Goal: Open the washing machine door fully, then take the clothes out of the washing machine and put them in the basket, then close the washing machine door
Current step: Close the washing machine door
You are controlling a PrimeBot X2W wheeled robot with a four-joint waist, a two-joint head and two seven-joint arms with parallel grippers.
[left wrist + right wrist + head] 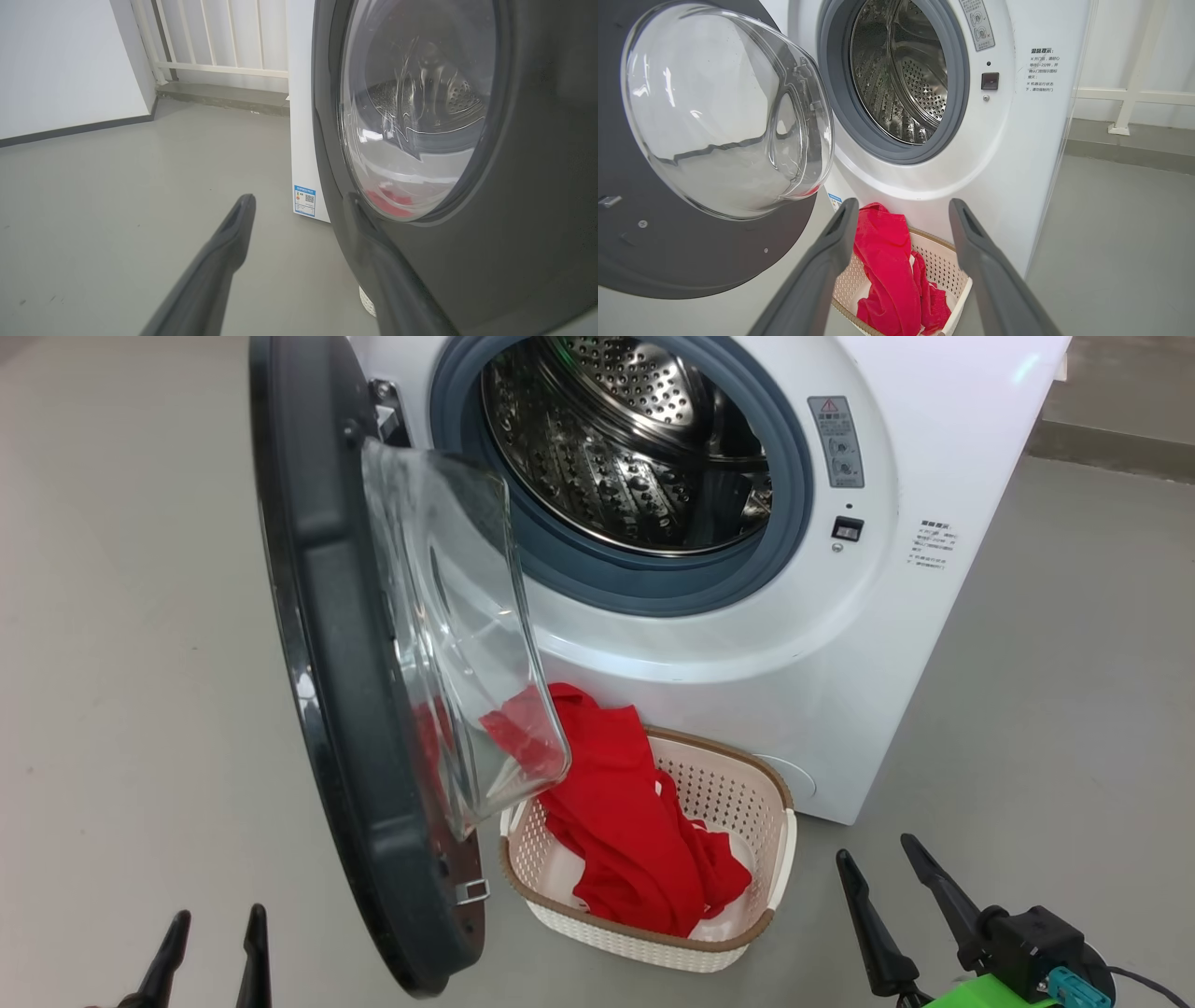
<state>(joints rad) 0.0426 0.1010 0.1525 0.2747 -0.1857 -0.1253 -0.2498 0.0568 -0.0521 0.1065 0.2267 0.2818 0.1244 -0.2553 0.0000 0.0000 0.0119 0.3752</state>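
Observation:
The white washing machine stands ahead, its steel drum showing bare metal. The washing machine door hangs open to the left, its glass bowl jutting over the basket on the floor below. Red clothes lie in the basket and drape over its back rim. My left gripper is open low on the left, just outside the door's black rim. My right gripper is open to the right of the basket, empty, and points at the clothes and basket.
Grey floor spreads to both sides of the machine. A white railing and a low ledge run behind it. A white wall closes the far left.

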